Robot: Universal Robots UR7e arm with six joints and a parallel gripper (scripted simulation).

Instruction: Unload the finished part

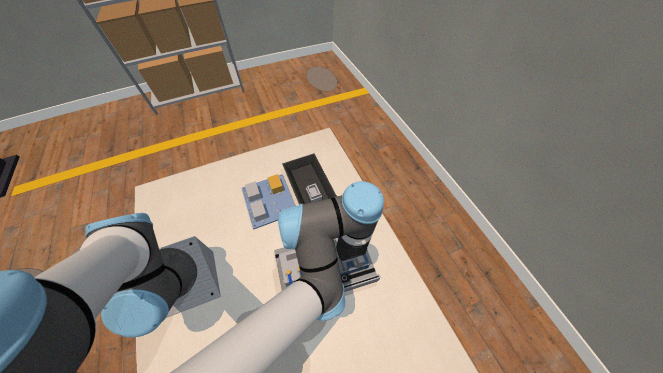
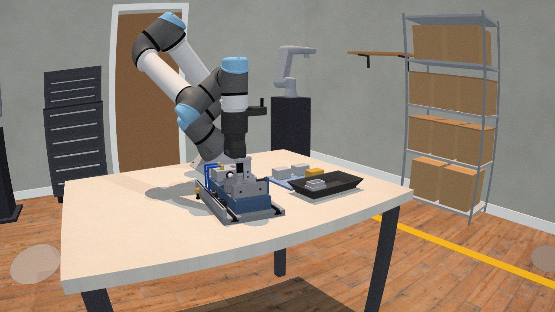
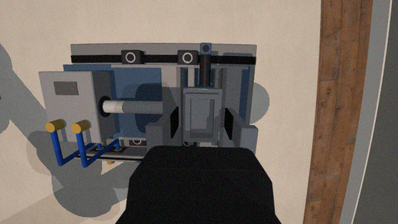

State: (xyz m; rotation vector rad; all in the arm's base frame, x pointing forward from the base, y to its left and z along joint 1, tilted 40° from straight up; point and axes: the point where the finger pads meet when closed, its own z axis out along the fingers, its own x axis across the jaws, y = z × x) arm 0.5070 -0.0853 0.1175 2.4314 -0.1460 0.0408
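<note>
The grey-and-white six-joint arm (image 2: 182,92) points its black two-finger gripper (image 3: 201,122) straight down, fingers spread wide, holding nothing.

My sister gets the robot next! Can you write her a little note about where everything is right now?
Gripper: open and holding nothing, with one finger on each side of the finished part.
Finished part: not yet gripped, sitting in the vise.
Black outfeed tray: holds one pocketed block near one end, with bare floor beside it.
Done: gripper lined up over the part.
Left: close on the part, lift it out of the vise, carry it to the tray, lay it beside the block there.
</note>
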